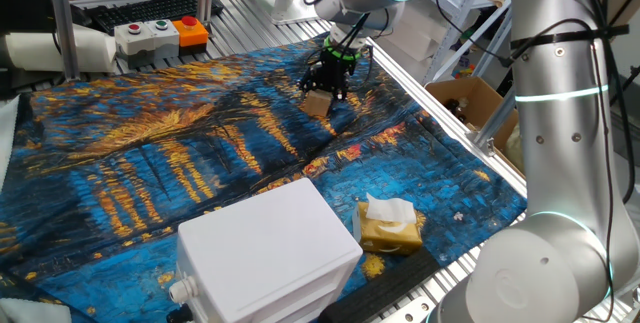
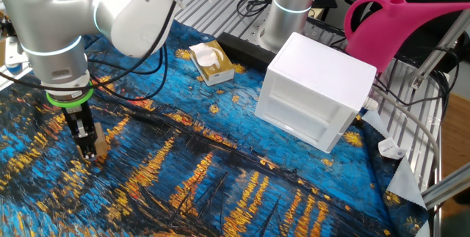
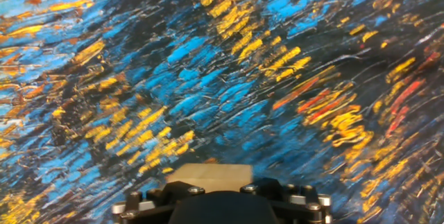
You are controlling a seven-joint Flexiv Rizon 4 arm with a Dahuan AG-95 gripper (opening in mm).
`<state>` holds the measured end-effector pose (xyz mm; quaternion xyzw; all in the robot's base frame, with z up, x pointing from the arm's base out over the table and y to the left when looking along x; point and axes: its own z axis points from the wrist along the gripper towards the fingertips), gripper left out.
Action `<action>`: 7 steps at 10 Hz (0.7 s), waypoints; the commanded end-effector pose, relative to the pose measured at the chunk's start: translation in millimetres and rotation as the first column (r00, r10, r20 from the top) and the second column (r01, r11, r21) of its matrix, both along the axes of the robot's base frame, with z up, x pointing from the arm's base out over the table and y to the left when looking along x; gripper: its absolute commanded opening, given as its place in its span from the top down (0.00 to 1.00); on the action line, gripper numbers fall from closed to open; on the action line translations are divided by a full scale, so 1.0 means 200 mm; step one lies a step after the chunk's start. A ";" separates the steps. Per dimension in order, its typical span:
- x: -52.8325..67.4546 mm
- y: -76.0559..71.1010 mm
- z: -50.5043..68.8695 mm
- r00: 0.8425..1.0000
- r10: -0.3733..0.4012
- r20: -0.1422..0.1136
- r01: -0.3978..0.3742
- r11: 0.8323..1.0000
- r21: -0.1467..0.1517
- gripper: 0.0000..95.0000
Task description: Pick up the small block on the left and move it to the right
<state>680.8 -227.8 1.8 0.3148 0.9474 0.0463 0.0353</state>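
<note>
Gripper (image 1: 322, 94) clamping small block (image 1: 317, 104) by opposite flat sides, far from white box (image 1: 265, 253); looking light, rigid, non-slip wood.

Even, bright indoor light falls from above across both fixed views, with only soft, faint shadows. The white plastic box (image 1: 268, 253) is nearly washed out on its top face, and the silver robot arm (image 1: 560, 113) carries pale glossy highlights. Both fixed views are reasonably sharp. The hand view is softer: the painted cloth (image 3: 229, 71) looks slightly smeared, and the dark gripper body (image 3: 222, 207) at the bottom edge is out of focus.
</note>
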 end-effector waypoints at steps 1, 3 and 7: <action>0.00 0.00 0.00 1.000 0.021 0.000 -0.021 1.000 -0.006 1.00; 0.00 0.00 0.01 1.000 0.026 -0.005 -0.026 1.000 -0.005 1.00; 0.00 0.01 0.03 1.000 0.005 -0.018 -0.005 1.000 0.030 1.00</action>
